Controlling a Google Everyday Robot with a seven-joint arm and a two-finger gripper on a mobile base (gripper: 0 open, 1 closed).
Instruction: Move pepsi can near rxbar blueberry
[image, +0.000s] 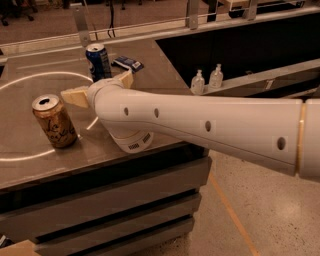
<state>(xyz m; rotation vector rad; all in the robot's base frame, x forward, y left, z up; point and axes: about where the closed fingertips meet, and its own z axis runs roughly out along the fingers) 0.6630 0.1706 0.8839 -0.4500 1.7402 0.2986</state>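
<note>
Claw (97, 86) poised over the tabletop (50, 65), its two tan fingers (75, 96) spread wide apart and, as far as we can see, gripping nothing. We find the pepsi can (98, 61) upright just beyond the claw, with the rxbar blueberry (127, 63) lying flat close to its right. A gold-brown can (55, 121) stands nearer, at left.
</note>
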